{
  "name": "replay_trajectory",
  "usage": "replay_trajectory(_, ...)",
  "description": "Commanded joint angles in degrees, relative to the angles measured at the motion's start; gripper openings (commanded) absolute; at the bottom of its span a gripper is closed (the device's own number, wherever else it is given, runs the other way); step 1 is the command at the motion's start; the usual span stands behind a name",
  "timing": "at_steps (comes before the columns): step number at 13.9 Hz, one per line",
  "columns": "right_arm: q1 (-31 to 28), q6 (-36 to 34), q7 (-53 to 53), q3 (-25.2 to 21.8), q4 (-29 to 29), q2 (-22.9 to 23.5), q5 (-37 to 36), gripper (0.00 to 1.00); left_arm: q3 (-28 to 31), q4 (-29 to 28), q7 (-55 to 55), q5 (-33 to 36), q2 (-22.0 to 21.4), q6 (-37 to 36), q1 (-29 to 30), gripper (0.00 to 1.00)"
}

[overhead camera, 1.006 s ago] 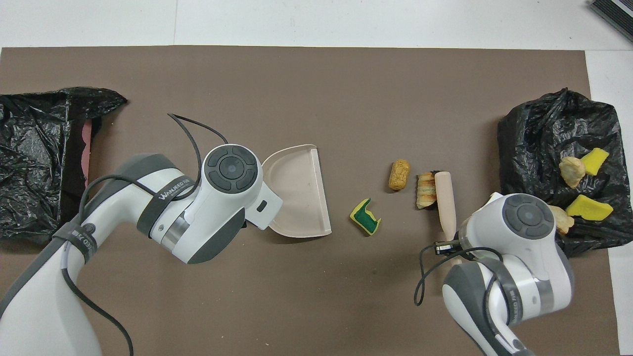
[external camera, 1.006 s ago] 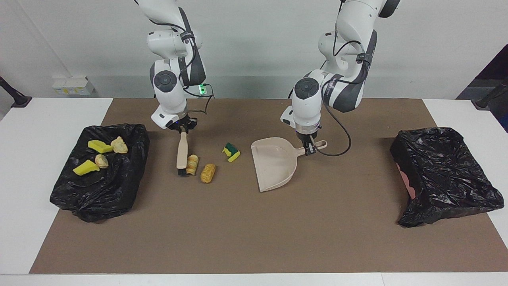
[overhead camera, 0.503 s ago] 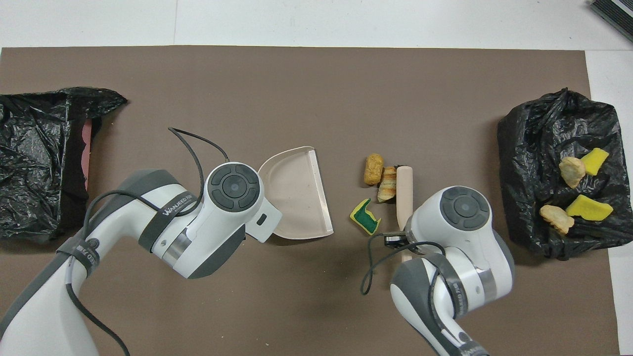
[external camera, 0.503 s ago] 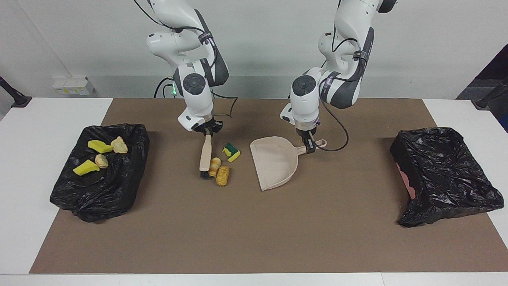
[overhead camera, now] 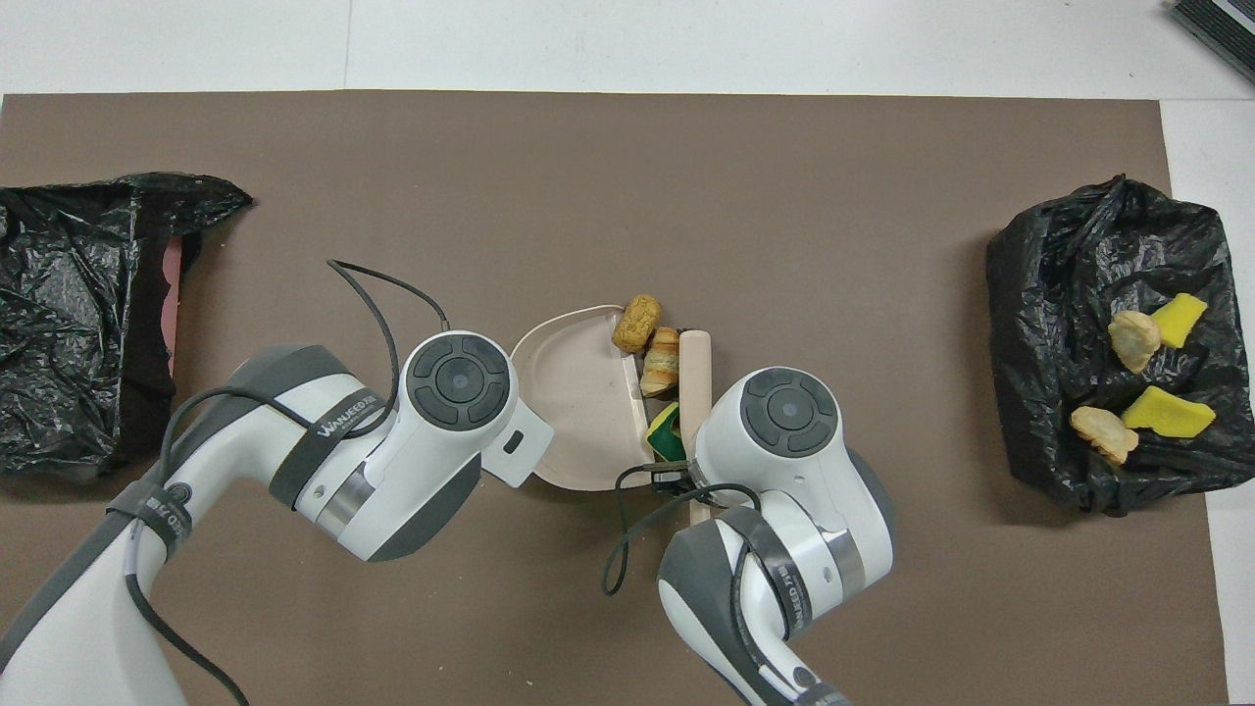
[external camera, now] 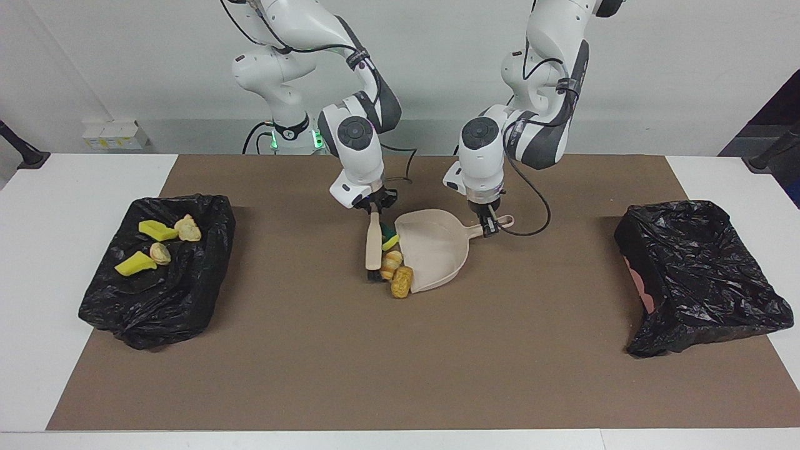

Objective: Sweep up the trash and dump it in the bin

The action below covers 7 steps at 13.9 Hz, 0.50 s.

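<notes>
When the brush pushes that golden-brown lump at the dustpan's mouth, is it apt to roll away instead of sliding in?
Probably it can roll: the golden-brown lump looks rounded and stubby. It lies at the corner of the dustpan lip, so a push may send it past the edge. It looks light and is likely to shift easily before the brush held by the right claw.

Both arms wear glossy white rounded shells with dark grey bands at the joints. Each wrist ends in a grey round cap (overhead camera: 459, 353) with a ring of segments, the other cap (overhead camera: 789, 411) alike. Thin black cables loop from the wrists. Grey lettering marks the left forearm (overhead camera: 338, 419). A green light (external camera: 272, 142) glows at the right arm's base.
</notes>
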Motion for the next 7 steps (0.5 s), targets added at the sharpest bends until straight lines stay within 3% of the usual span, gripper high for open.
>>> replay_trajectory(1, 0.15, 0.91, -1.99, 0.24, 0.79, 0.54, 2.29, 0.0, 0.31, -1.82, 0.83, -0.15, -2.13, 0.85, 0.0, 0.0)
replay_trajectory(5, 0.32, 0.3, -15.67, 2.7, 0.87, 0.19, 10.09, 0.0, 0.31, -1.82, 0.92, -0.15, -1.95, 1.46, 0.26, 0.0)
replay_trajectory(7, -0.29, -2.94, -17.38, 2.52, 2.01, -0.68, 10.29, 0.0, 0.23, -1.82, 1.27, -0.15, -1.78, 1.55, 0.27, 0.0)
